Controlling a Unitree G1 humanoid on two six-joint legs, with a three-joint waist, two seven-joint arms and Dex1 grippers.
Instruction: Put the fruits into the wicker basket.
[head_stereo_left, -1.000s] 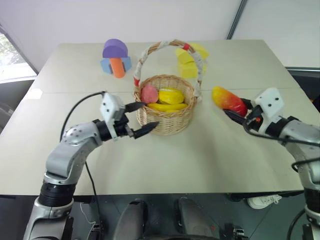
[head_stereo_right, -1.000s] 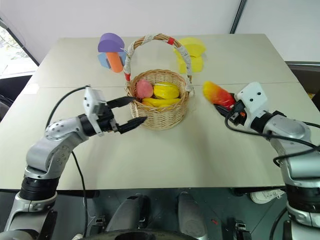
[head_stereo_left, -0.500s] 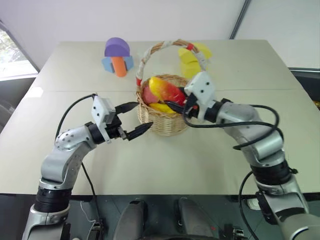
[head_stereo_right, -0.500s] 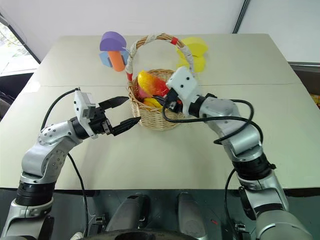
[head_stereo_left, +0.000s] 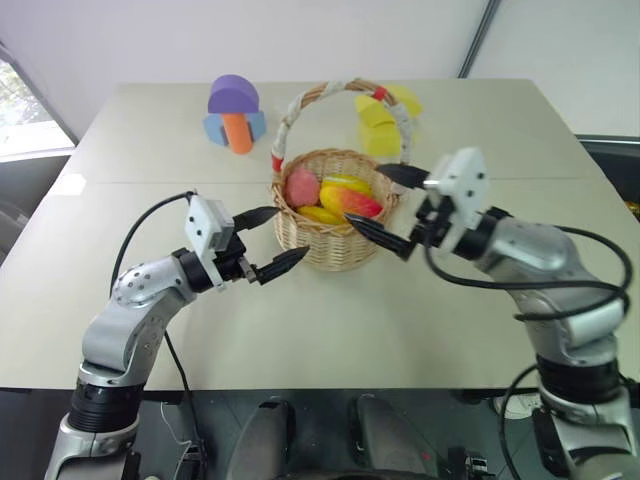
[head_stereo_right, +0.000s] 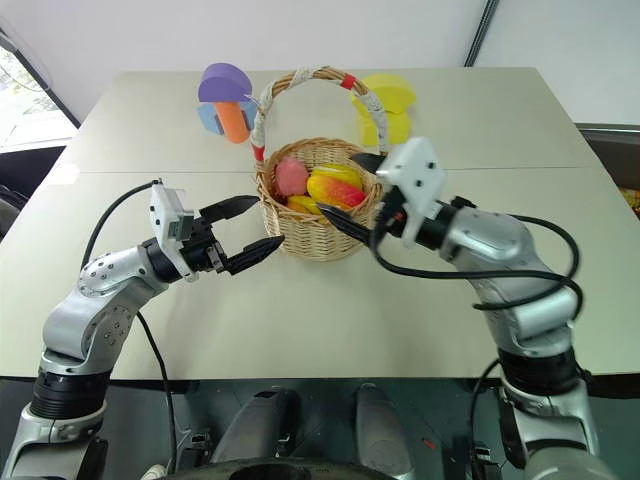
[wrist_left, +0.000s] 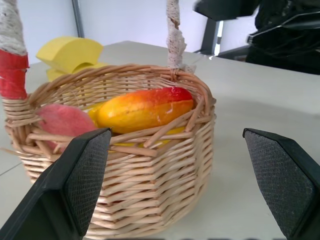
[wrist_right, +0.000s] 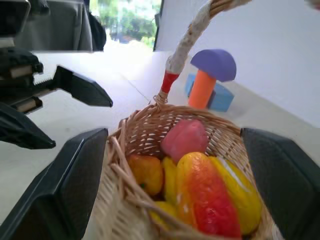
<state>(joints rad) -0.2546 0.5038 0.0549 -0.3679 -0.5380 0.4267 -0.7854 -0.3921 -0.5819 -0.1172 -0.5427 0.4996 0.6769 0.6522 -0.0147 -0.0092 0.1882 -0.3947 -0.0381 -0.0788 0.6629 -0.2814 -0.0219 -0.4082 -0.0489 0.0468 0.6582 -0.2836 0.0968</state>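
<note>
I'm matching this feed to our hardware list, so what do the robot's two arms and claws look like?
Both arms are silver-grey metal with black joint rings. Each wrist carries a white boxy housing, from which two black, pointed fingers form the left claw and the right claw. A loose black cable loops from each wrist housing back along the arm. In the wrist views the finger pads show a fine textured grid.

This is looking like a robot test room or lab rather than a home. A plain beige table (head_stereo_left: 470, 120), apparently two tops pushed together along a seam, is standing against bare white walls (head_stereo_left: 300, 40), with a dark metal post (head_stereo_left: 476, 40) running up in the corner. Loose black cables (head_stereo_left: 150, 225) are trailing from the arms. Toy props are sitting on the table: foam blocks (head_stereo_left: 236, 112) and a wicker basket (head_stereo_left: 330, 245) of toy fruit (head_stereo_left: 350, 200). Daylight and what may be greenery are showing through a window (wrist_right: 131, 20).
</note>
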